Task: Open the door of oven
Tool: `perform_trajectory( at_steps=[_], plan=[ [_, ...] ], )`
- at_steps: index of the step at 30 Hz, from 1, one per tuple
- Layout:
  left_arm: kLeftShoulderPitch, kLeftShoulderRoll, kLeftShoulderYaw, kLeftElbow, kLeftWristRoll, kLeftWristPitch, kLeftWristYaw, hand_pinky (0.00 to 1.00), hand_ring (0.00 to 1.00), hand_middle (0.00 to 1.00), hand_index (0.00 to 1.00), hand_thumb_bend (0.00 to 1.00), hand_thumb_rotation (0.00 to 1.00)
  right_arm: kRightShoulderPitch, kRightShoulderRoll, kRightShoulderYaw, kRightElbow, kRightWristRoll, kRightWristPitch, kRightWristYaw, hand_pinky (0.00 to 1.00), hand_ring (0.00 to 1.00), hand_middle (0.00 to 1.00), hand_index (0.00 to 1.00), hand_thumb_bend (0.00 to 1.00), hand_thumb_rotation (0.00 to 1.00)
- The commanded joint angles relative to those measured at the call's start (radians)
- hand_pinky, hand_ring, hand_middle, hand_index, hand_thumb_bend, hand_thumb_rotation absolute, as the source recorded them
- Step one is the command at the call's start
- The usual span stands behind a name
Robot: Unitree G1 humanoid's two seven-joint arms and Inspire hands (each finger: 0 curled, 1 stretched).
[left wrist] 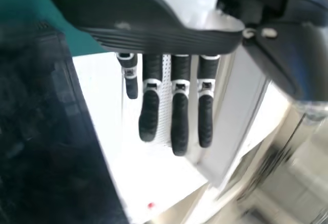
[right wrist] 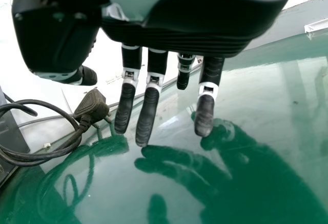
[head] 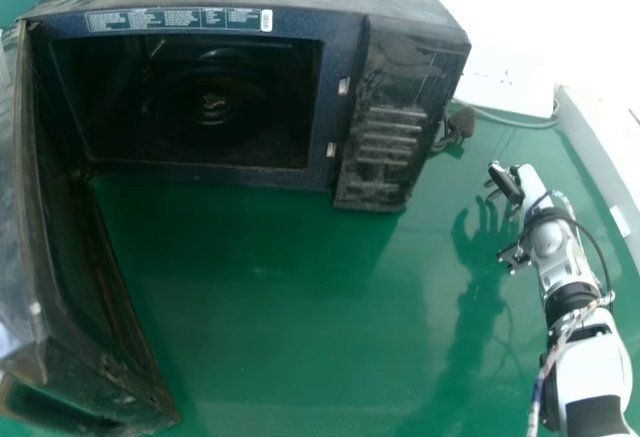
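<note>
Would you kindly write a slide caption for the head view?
Oven with its door wide open, the robot's right hand over the green table.

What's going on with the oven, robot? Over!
Oven door wide open. Left hand, right hand: fingers straight, empty. Plug beside oven, clear of the door.

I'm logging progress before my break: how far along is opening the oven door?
Opening looks done: the door stands swung well out from the oven, its dark inside in plain sight. Nothing is in hand: the left hand and right hand hold nothing, their fingers straight. Nothing more seems left, unless the door is wanted wider.
</note>
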Motion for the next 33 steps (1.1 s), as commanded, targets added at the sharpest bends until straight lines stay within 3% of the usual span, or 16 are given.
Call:
perform_trajectory(
  at_steps=[1, 2, 3, 5, 6, 7, 9, 12, 14, 18, 22, 26, 30, 33],
  plan=[
    [-0.010, 0.019, 0.024, 0.047, 0.006, -0.039, -0.011, 0.15, 0.20, 0.30, 0.67, 0.86, 0.60, 0.036, 0.017, 0.002, 0.022, -0.002, 0.005, 0.017, 0.43, 0.46, 0.52, 0.49, 0.51, 0.15],
    [-0.047, 0.005, 0.039, 0.070, -0.006, -0.036, -0.011, 0.13, 0.19, 0.28, 0.65, 0.89, 0.59, 0.036, 0.017, 0.002, 0.021, -0.002, 0.006, 0.017, 0.43, 0.46, 0.52, 0.49, 0.51, 0.15],
    [-0.064, -0.032, 0.060, 0.051, -0.041, 0.035, 0.089, 0.14, 0.17, 0.25, 0.58, 0.90, 0.59, 0.036, 0.017, 0.002, 0.021, -0.002, 0.006, 0.017, 0.43, 0.46, 0.52, 0.49, 0.51, 0.15],
    [-0.131, -0.210, 0.106, -0.134, -0.148, 0.100, 0.415, 0.12, 0.14, 0.23, 0.45, 0.96, 0.50, 0.034, 0.018, 0.003, 0.022, -0.003, 0.011, 0.016, 0.42, 0.46, 0.52, 0.49, 0.51, 0.15],
    [-0.157, -0.278, 0.115, -0.211, -0.167, 0.084, 0.531, 0.10, 0.13, 0.23, 0.45, 0.94, 0.53, 0.034, 0.018, 0.004, 0.022, -0.004, 0.012, 0.015, 0.42, 0.45, 0.52, 0.49, 0.51, 0.15],
    [-0.177, -0.316, 0.120, -0.255, -0.170, 0.057, 0.599, 0.08, 0.12, 0.23, 0.45, 0.93, 0.58, 0.034, 0.018, 0.004, 0.022, -0.004, 0.009, 0.016, 0.42, 0.45, 0.52, 0.49, 0.51, 0.15],
    [-0.187, -0.355, 0.127, -0.325, -0.134, 0.004, 0.729, 0.07, 0.13, 0.23, 0.45, 0.91, 0.62, 0.035, 0.018, 0.005, 0.022, -0.004, 0.006, 0.015, 0.42, 0.45, 0.51, 0.49, 0.51, 0.15],
    [-0.198, -0.441, 0.129, -0.489, -0.066, -0.058, 1.009, 0.06, 0.13, 0.22, 0.42, 0.89, 0.53, 0.035, 0.017, 0.005, 0.021, -0.004, 0.005, 0.015, 0.41, 0.45, 0.52, 0.49, 0.51, 0.15],
    [-0.208, -0.485, 0.124, -0.572, -0.053, -0.072, 1.133, 0.05, 0.13, 0.22, 0.42, 0.89, 0.46, 0.035, 0.017, 0.006, 0.021, -0.005, 0.006, 0.016, 0.41, 0.45, 0.52, 0.49, 0.51, 0.15],
    [-0.234, -0.547, 0.103, -0.684, 0.020, -0.130, 1.344, 0.07, 0.15, 0.24, 0.42, 0.86, 0.45, 0.034, 0.017, 0.006, 0.022, -0.005, 0.006, 0.015, 0.40, 0.45, 0.52, 0.49, 0.51, 0.15],
    [-0.251, -0.585, 0.068, -0.745, 0.108, -0.184, 1.501, 0.09, 0.21, 0.30, 0.43, 0.82, 0.50, 0.033, 0.018, 0.010, 0.023, -0.010, 0.012, 0.013, 0.40, 0.44, 0.51, 0.49, 0.51, 0.15],
    [-0.262, -0.615, 0.032, -0.780, 0.171, -0.233, 1.595, 0.14, 0.27, 0.34, 0.45, 0.81, 0.55, 0.033, 0.017, 0.009, 0.023, -0.008, 0.011, 0.017, 0.45, 0.48, 0.54, 0.49, 0.51, 0.15],
    [-0.302, -0.642, 0.016, -0.798, 0.238, -0.280, 1.721, 0.17, 0.33, 0.41, 0.49, 0.79, 0.55, 0.031, 0.018, 0.009, 0.023, -0.008, 0.014, 0.016, 0.43, 0.46, 0.53, 0.49, 0.51, 0.15],
    [-0.308, -0.660, -0.007, -0.805, 0.300, -0.309, 1.777, 0.23, 0.42, 0.48, 0.55, 0.80, 0.62, 0.032, 0.018, 0.005, 0.023, -0.004, 0.013, 0.018, 0.42, 0.46, 0.53, 0.49, 0.51, 0.15]
  ],
)
